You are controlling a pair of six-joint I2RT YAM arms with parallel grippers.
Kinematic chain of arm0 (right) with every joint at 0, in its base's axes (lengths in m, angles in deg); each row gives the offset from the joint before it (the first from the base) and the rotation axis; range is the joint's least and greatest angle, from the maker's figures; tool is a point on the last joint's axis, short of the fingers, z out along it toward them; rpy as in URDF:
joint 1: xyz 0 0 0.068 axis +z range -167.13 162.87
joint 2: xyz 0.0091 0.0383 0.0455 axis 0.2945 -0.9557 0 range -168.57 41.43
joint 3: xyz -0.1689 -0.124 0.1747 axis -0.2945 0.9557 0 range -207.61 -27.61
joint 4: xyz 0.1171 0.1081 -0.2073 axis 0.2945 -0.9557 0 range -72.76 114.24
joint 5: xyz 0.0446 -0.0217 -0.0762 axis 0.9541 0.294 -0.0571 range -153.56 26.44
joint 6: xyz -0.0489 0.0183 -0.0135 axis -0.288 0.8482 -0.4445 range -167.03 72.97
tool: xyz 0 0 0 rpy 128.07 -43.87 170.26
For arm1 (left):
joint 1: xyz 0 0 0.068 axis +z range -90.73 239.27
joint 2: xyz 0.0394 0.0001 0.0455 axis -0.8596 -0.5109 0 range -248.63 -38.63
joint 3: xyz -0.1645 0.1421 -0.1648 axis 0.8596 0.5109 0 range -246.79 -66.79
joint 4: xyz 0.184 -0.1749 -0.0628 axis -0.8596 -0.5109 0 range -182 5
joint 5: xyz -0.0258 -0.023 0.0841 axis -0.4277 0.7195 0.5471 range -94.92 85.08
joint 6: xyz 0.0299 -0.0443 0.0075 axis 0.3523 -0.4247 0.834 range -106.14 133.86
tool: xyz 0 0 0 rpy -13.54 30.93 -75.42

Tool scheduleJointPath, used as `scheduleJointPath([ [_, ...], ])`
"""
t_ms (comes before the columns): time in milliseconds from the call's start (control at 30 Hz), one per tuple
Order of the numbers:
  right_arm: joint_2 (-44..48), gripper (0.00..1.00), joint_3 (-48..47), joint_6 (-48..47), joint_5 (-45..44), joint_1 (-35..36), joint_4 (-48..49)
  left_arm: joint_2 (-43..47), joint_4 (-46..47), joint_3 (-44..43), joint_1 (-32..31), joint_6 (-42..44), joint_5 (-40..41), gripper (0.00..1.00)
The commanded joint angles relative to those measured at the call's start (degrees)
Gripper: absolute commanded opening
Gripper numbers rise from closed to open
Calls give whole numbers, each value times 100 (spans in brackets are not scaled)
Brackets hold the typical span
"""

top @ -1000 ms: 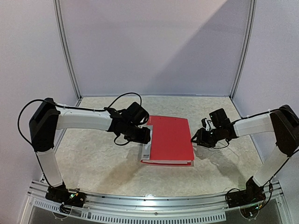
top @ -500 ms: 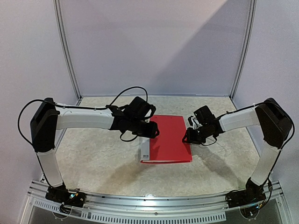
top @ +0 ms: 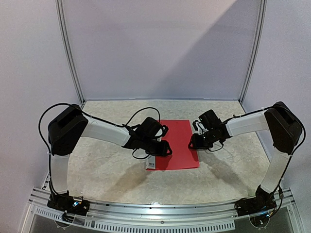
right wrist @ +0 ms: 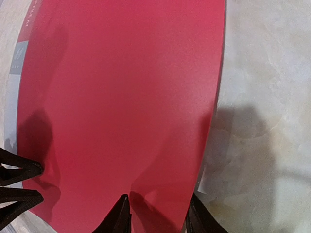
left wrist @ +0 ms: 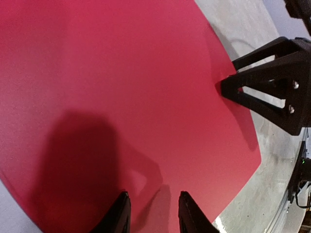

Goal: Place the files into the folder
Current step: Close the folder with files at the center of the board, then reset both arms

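The red folder (top: 177,143) lies shut and flat on the table, its white-grey label strip (top: 150,162) at the near left. My left gripper (top: 164,148) is open, low over the folder's left part, with the red cover (left wrist: 121,87) below its fingertips (left wrist: 153,199). My right gripper (top: 193,143) is open at the folder's right edge, and the cover (right wrist: 121,87) lies between its fingertips (right wrist: 158,201). A pale corner of the files (right wrist: 206,180) peeks out from under that edge; the rest of the files is hidden inside.
The speckled beige table (top: 107,170) is enclosed by white walls with metal corner posts (top: 70,53). An aluminium rail (top: 155,213) runs along the near edge. Each gripper's fingers show in the other's wrist view, the right gripper's (left wrist: 272,92) and the left gripper's (right wrist: 14,187).
The left gripper has moved right and nearer, onto the folder's left part. The right gripper has moved left to the folder's right edge. The folder now lies flatter.
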Motion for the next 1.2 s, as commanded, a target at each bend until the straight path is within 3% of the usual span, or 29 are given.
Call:
scheduleJointPath([
  [0,14,42,-67,-158,-367,40,-1043,-146,6,234,-84,-170,-101,34],
  [233,1150,57,-366,-482,-1157,36,-1483,78,-56,14,-100,-175,-93,33],
  [333,1767,64,-2,-504,-1193,15,-1075,344,-156,-143,-135,-99,2,33],
  [467,2376,80,757,-333,-559,-322,-432,802,-311,-273,-151,168,336,35],
  [533,2560,97,903,-332,202,-435,-197,1115,-378,-259,-154,397,638,37],
  [667,3163,99,1357,-673,-89,-379,284,1795,-388,24,-163,846,1425,44],
  [833,3376,99,1304,-1100,-1254,-385,-85,2553,-770,305,-164,1290,2469,55],
  [1000,3546,99,1459,-1113,-1893,-387,80,3080,-1307,481,-108,1655,3715,97],
  [1167,3811,99,1732,-1020,-2158,-384,495,3283,-1695,693,-20,1718,4818,99],
])
